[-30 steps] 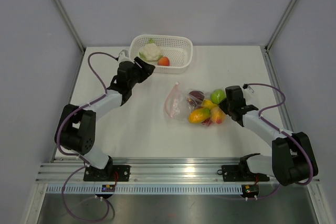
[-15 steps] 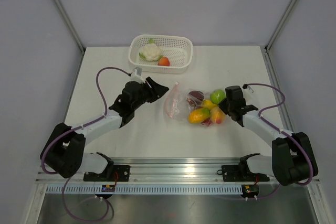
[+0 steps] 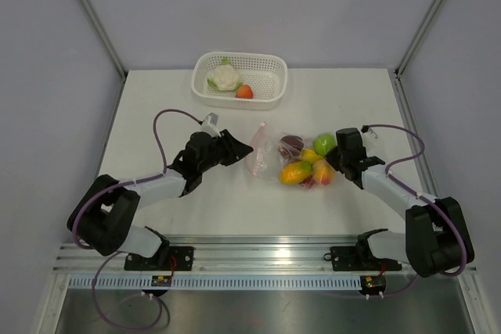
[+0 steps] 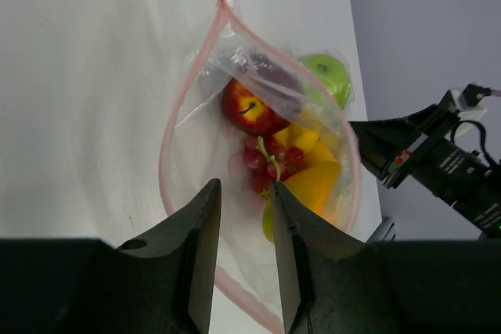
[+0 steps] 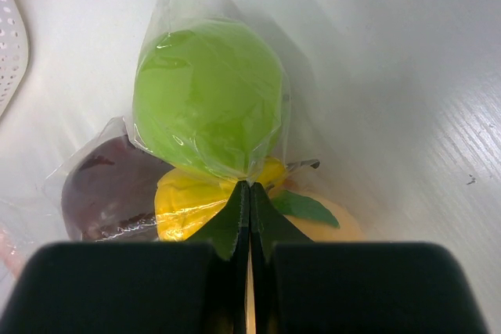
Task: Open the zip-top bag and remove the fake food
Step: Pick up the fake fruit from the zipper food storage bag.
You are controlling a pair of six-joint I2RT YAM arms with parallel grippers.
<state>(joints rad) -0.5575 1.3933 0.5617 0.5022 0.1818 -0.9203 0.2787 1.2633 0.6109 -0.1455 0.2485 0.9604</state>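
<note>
The clear zip-top bag lies mid-table, its pink-rimmed mouth gaping toward my left arm. Fake food fills it: a green apple, a dark red piece, an orange-yellow piece; the left wrist view adds a red apple and grapes. My left gripper hovers at the mouth, jaws narrowly parted, with nothing pinched between them. At the bag's far end, my right gripper is shut on bunched film below the green apple.
A white perforated basket stands at the back, holding a cauliflower and a small orange-red piece. Grey walls close in both sides. The right arm lies just beyond the bag.
My left arm has swung from the basket down to the bag's mouth, and its jaws have narrowed. The right arm and the bag have stayed put.
</note>
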